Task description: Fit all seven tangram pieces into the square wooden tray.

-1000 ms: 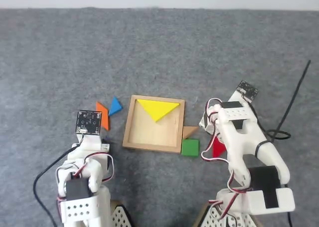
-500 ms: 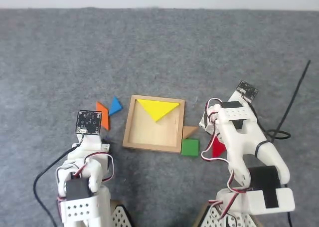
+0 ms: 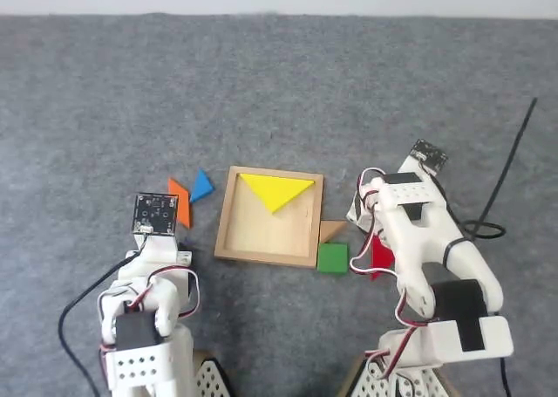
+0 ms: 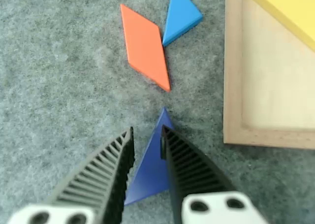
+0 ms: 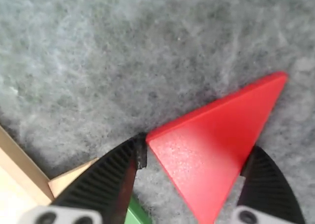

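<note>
Our right gripper (image 5: pixel 197 155) is spread wide, its jaws on either side of the red triangle (image 5: pixel 221 130), which lies flat on the grey surface (image 5: pixel 98 47). Our left gripper (image 4: pixel 146 135) is parted only narrowly, over the dark blue triangle (image 4: pixel 147 175). The wooden tray (image 4: pixel 234 86), holding the yellow triangle (image 4: pixel 285 7), sits just beside it.

Pincer (image 4: pixel 146 131) over blue triangle (image 4: pixel 149 172), orange parallelogram (image 4: pixel 145 47)
</note>
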